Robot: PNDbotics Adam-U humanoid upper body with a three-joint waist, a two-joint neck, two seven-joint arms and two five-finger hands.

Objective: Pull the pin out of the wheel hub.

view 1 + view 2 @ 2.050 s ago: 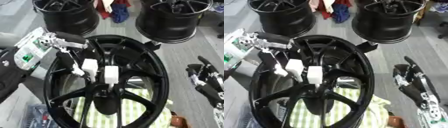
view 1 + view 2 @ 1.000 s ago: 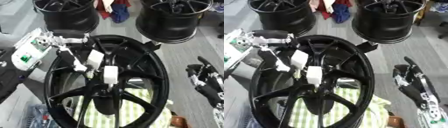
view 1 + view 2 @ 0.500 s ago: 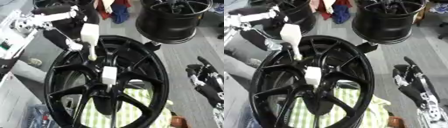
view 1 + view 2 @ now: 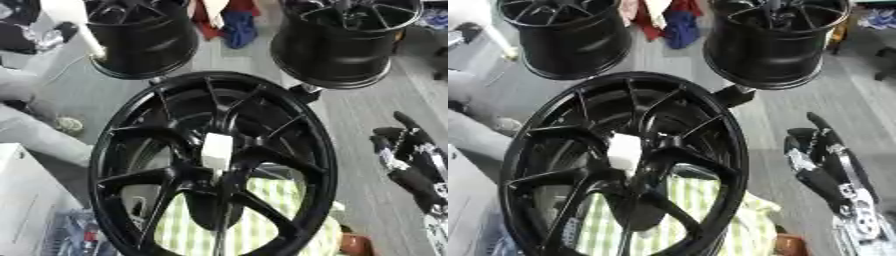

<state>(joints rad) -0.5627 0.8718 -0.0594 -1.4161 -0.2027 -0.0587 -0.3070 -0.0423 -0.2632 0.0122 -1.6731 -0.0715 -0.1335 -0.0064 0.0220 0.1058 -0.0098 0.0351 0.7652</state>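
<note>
**Mia:** What is in the left eye view?

**Ben:** A grey floor (image 4: 367, 115) made of long boards. A big black wheel hub (image 4: 214, 165) fills the middle. Under its near part is a cloth with green and white checks (image 4: 262, 225).

**Mia:** What else is in the room?

**Ben:** Two more black wheels stand at the far side, one on the left (image 4: 140, 42) and one on the right (image 4: 346, 42). Between them is a heap of red, blue and white clothes (image 4: 226, 20). A white box (image 4: 26, 200) sits at the near left, just beside the hub.

**Mia:** Where is the pin?

**Ben:** A white pin (image 4: 74, 17) with a thin tip is up at the far left, in front of the left wheel. It is well apart from the hub's middle. A white block (image 4: 217, 149) sits on the middle of the hub.

**Mia:** Is the left hand holding the pin?

**Ben:** Yes. The hand is the black and silver blur in that corner.

**Mia:** And the right eye view?

**Ben:** The right hand (image 4: 824, 160) shows best there. It is black and silver and hangs over the floor to the right of the hub. It is open, holds nothing and does not touch the hub. A small orange-brown thing (image 4: 791, 245) sits at the near right, by the edge of the cloth.

**Mia:** Can you read any words?

**Ben:** No. The block and the box are too blurry for me to read.
</note>
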